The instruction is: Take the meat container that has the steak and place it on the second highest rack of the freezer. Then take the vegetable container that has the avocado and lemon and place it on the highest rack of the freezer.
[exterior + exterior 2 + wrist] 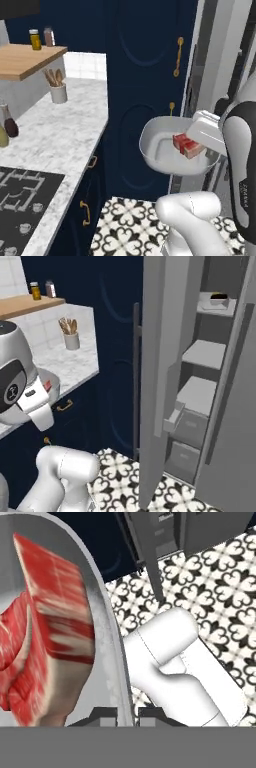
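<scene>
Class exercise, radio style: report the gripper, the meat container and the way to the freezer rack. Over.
Fingers shut on meat container rim, steak inside. Second highest rack bare. Freezer door open beside the path.

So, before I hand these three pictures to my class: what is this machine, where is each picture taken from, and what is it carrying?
It is a white robot arm on a base that drives, in a computer-drawn kitchen. Two pictures come from cameras on the base, behind the arm to its left and right. The third comes from a camera on the hand, looking along the gripper, whose two dark finger tips pinch the rim of a grey dish.

In the left base view the arm holds that meat container up in the air in front of the navy cabinets, with the red steak lying inside. The marble counter carries a cup of wooden utensils and some bottles.

The right base view shows the freezer with its door open, its light grey shelves, and a second dish already on the highest rack.
</scene>
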